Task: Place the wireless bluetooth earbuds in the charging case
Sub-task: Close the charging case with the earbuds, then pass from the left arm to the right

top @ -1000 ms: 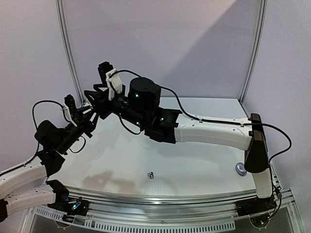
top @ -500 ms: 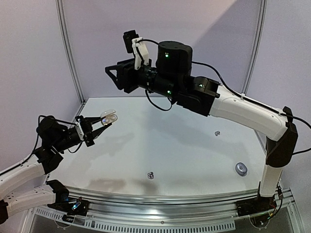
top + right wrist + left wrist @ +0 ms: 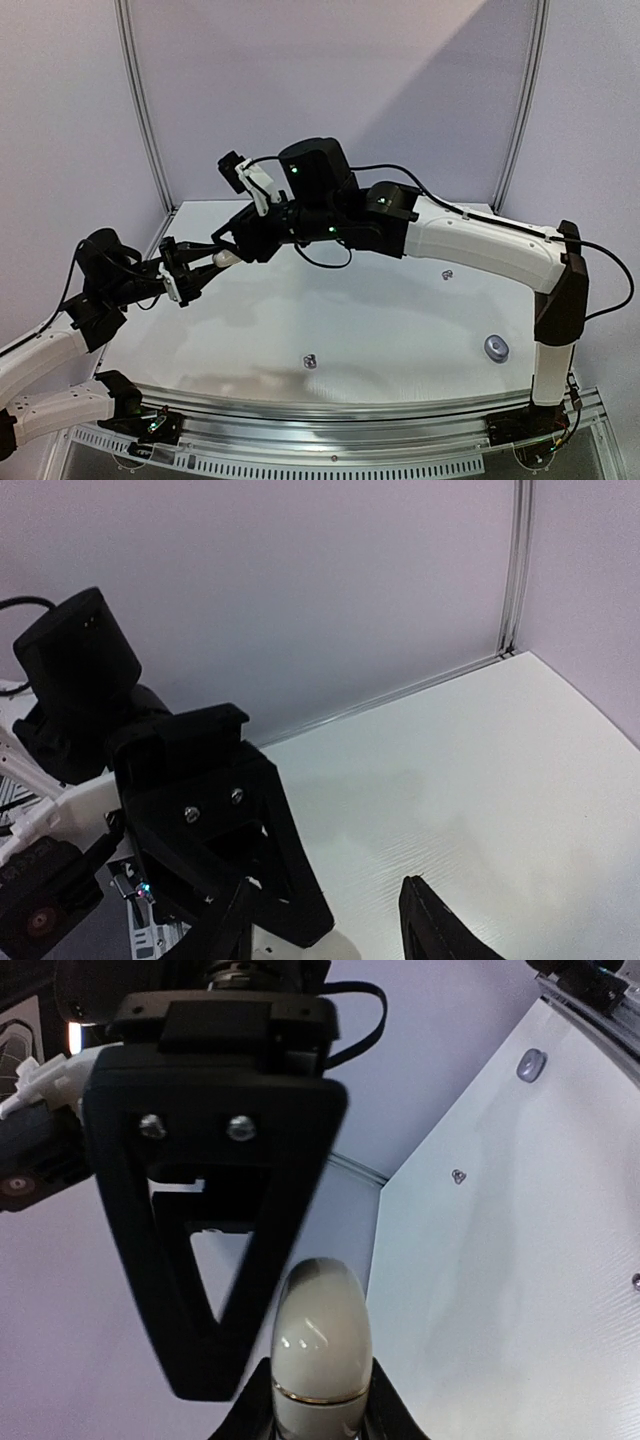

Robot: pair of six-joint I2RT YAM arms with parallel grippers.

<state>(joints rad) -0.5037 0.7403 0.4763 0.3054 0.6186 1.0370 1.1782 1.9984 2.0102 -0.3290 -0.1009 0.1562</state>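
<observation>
My left gripper (image 3: pixel 222 258) is shut on a glossy white egg-shaped charging case (image 3: pixel 227 256) with a thin gold seam, held above the table's left side. In the left wrist view the case (image 3: pixel 322 1345) stands between my fingers, closed. My right gripper (image 3: pixel 236 243) is open and hangs right at the case; one of its black triangular fingers (image 3: pixel 200 1250) shows just left of it. In the right wrist view the right gripper (image 3: pixel 328 905) is open around the left gripper's finger (image 3: pixel 225 825). Two tiny dark silvery things (image 3: pixel 310 361) (image 3: pixel 447 274) lie on the table. The white earbuds are not visible.
A grey rounded object (image 3: pixel 495 347) lies near the table's right front, also in the left wrist view (image 3: pixel 531 1062). The white table (image 3: pixel 380 320) has walls at the back and sides. The right arm stretches across the table's middle.
The right arm pulled up and away from the left gripper half a second ago, then came back down to the case. The left gripper still holds the case, slightly lower and forward.
</observation>
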